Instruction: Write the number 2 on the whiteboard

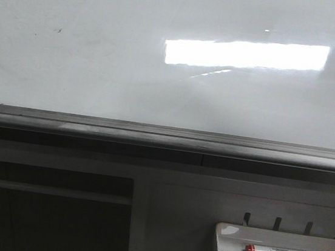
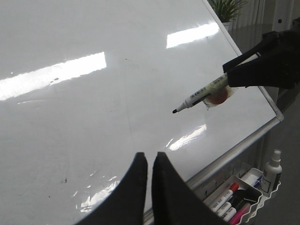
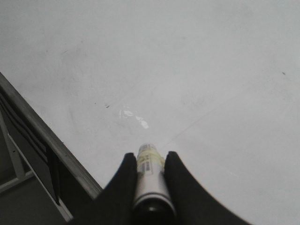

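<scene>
The whiteboard (image 1: 104, 44) fills the front view, glossy white with a grey lower frame and a bright rectangular reflection. No drawn number 2 shows on it in any view; only a tiny dark speck. My right gripper (image 3: 150, 157) is shut on a white marker (image 3: 149, 178) with a yellowish label. In the left wrist view the marker (image 2: 201, 96) has its black tip uncapped, pointing at the whiteboard (image 2: 93, 117) and held a little off it by the right gripper (image 2: 234, 77). My left gripper (image 2: 149, 157) is shut and empty, held well back from the board.
A white marker tray (image 1: 227, 234) with several markers hangs below the board at the right; it also shows in the left wrist view (image 2: 248, 176), with a small spray bottle (image 2: 272, 169) beside it. The board's grey frame edge (image 3: 42, 136) runs past the right gripper.
</scene>
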`<state>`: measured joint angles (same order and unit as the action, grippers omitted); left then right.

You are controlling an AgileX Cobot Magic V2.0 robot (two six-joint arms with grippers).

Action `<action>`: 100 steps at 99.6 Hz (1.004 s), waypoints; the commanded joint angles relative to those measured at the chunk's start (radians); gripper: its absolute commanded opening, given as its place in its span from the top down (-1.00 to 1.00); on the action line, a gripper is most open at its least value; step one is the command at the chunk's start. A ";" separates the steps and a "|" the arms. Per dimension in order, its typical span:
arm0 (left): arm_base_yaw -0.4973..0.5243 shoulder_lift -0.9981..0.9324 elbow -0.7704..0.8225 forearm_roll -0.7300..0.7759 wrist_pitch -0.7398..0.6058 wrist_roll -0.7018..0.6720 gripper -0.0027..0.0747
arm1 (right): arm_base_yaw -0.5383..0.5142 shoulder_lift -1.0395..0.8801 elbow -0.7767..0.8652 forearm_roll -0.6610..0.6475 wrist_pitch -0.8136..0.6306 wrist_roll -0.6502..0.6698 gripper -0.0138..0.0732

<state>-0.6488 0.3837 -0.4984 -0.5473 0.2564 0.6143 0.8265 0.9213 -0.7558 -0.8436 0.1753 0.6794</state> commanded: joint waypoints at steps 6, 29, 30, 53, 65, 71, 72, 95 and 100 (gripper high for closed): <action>0.003 0.005 -0.027 -0.020 -0.080 -0.014 0.98 | -0.012 0.065 -0.028 -0.026 -0.096 -0.003 0.86; 0.003 0.005 -0.027 -0.031 -0.070 -0.014 0.98 | -0.014 0.205 -0.030 -0.061 -0.175 -0.004 0.86; 0.003 0.005 -0.027 -0.033 -0.070 -0.014 0.98 | -0.014 0.208 -0.032 -0.064 -0.175 -0.004 0.86; 0.003 0.005 -0.027 -0.058 -0.054 -0.014 0.98 | -0.014 0.266 -0.091 -0.155 -0.161 -0.004 0.86; 0.003 0.005 -0.025 -0.058 -0.054 -0.014 0.98 | -0.024 0.281 -0.149 -0.220 -0.081 -0.004 0.86; 0.003 0.005 -0.019 -0.058 -0.057 -0.014 0.98 | -0.049 0.296 -0.164 -0.220 -0.073 -0.004 0.86; 0.003 0.005 -0.018 -0.058 -0.057 -0.014 0.98 | -0.052 0.295 -0.166 -0.220 -0.073 -0.004 0.86; 0.003 0.005 0.004 -0.065 -0.059 -0.014 0.98 | -0.113 0.321 -0.169 -0.212 -0.128 -0.003 0.86; 0.003 0.005 0.004 -0.065 -0.059 -0.014 0.98 | -0.113 0.325 -0.169 -0.212 -0.130 -0.003 0.86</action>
<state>-0.6488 0.3837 -0.4678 -0.5887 0.2636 0.6097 0.7199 1.2643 -0.8877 -1.0408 0.0977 0.6794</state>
